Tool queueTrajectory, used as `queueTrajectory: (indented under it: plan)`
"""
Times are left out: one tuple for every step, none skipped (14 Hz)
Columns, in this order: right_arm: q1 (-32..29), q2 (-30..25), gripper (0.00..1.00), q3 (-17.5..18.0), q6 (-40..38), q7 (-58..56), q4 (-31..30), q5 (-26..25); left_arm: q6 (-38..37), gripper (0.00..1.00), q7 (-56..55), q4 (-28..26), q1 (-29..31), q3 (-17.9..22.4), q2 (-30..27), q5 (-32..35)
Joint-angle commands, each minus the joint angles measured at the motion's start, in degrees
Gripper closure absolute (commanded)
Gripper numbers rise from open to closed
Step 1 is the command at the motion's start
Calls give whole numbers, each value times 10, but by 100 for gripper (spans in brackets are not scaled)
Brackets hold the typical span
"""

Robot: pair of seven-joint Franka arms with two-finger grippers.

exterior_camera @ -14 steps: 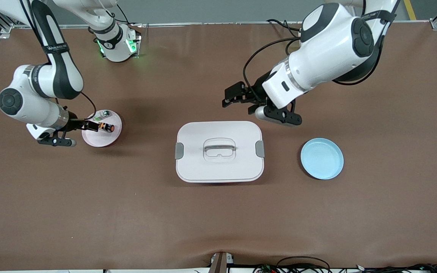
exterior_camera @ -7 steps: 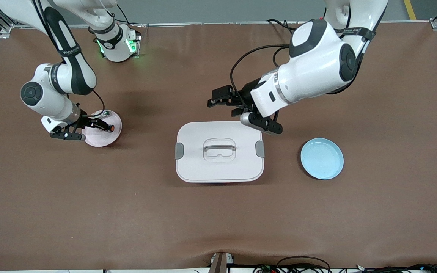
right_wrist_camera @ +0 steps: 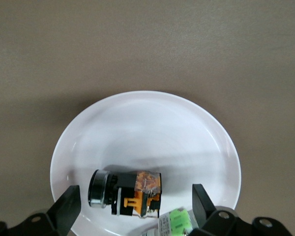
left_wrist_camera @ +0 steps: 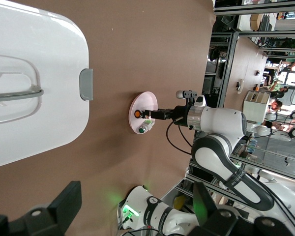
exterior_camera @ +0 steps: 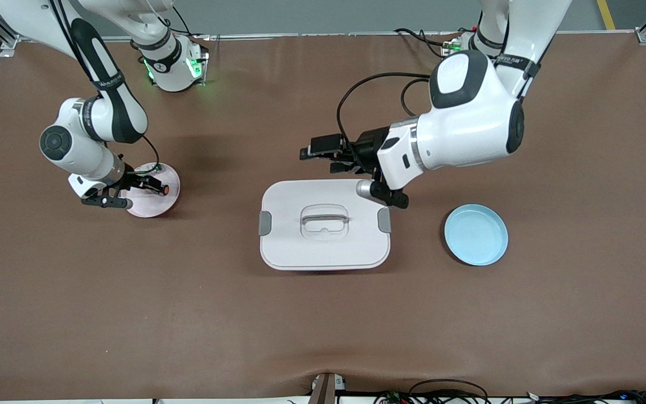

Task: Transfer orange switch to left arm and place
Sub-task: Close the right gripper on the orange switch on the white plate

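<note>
Your right gripper [exterior_camera: 146,184] sits low over the pink plate [exterior_camera: 157,206], jaws spread wide and empty; the orange switch [exterior_camera: 160,189] lies on the plate just ahead of the fingertips. Your left gripper [exterior_camera: 323,157], also wide open and empty, hovers high above the table, well clear of the box [exterior_camera: 324,247].

Left wrist view: the box [left_wrist_camera: 34,64] takes up only the left part of the frame.

Right wrist view: the switch [right_wrist_camera: 128,192] lies between the open fingers [right_wrist_camera: 66,209], touching a green-and-silver component [right_wrist_camera: 174,221] — close carelessly and you'd pinch both.
</note>
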Motion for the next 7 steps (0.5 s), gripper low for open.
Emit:
queueTrajectory:
  plan:
    - [3,16,0,3,18,5,-2,7,2,0,8,7,3,-3,4,-16]
    - [3,17,0,3,18,5,-2,7,2,0,7,7,4,-3,3,-16]
    - [3,18,0,3,19,5,-2,7,2,0,7,7,4,-3,3,-15]
    - [4,22,0,3,20,5,-2,8,2,0,7,7,4,-2,3,-15]
    - [4,26,0,3,21,5,-2,8,2,0,7,7,4,-2,3,-15]
    - [5,31,0,4,27,5,-2,9,2,0,7,7,4,-2,3,-15]
    - [5,33,0,4,30,5,-4,9,2,0,7,8,4,-2,3,-15]
